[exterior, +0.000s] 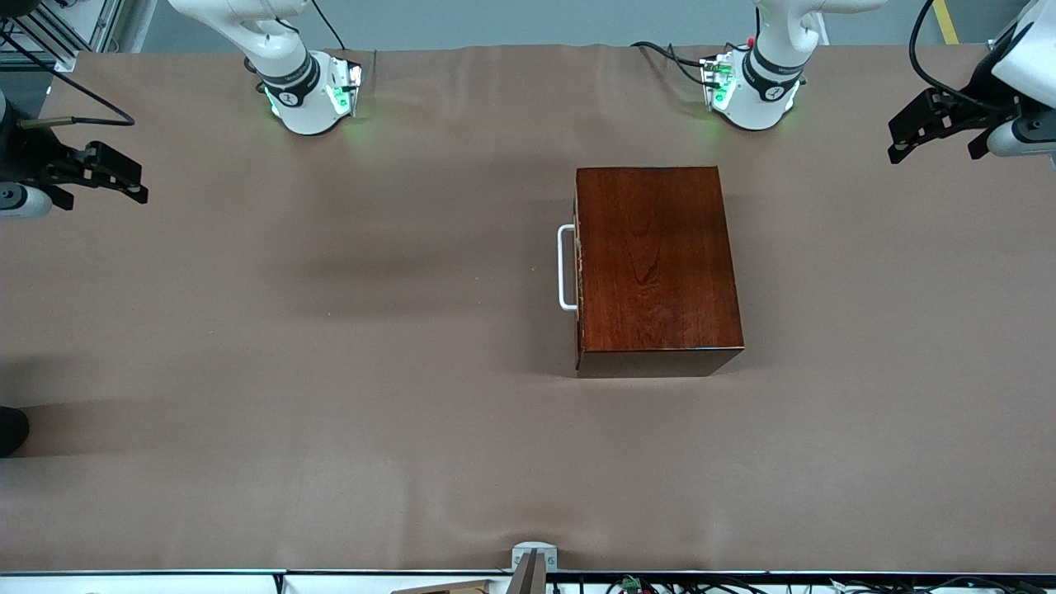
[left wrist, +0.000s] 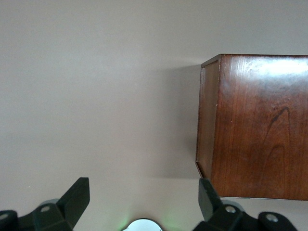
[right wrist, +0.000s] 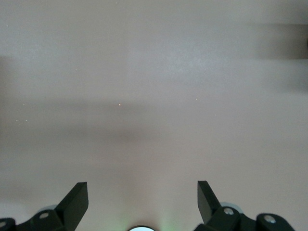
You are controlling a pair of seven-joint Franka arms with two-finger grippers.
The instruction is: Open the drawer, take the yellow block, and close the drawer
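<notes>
Both claws, left (exterior: 928, 136) and right (exterior: 107, 177), wide and empty above table; drawer (exterior: 577, 268) closed, contents unseen.

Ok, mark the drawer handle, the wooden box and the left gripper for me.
drawer handle (exterior: 566, 267): front view, middle of the white bar.
wooden box (exterior: 656, 256): front view, centre of its glossy top.
left gripper (left wrist: 144, 195): left wrist view, midway between its open fingertips.

The left gripper (exterior: 936, 132) hangs raised at its own end of the surface, jaws spread wide and empty; the right gripper (exterior: 111, 175) likewise. Both arms wait.
</notes>
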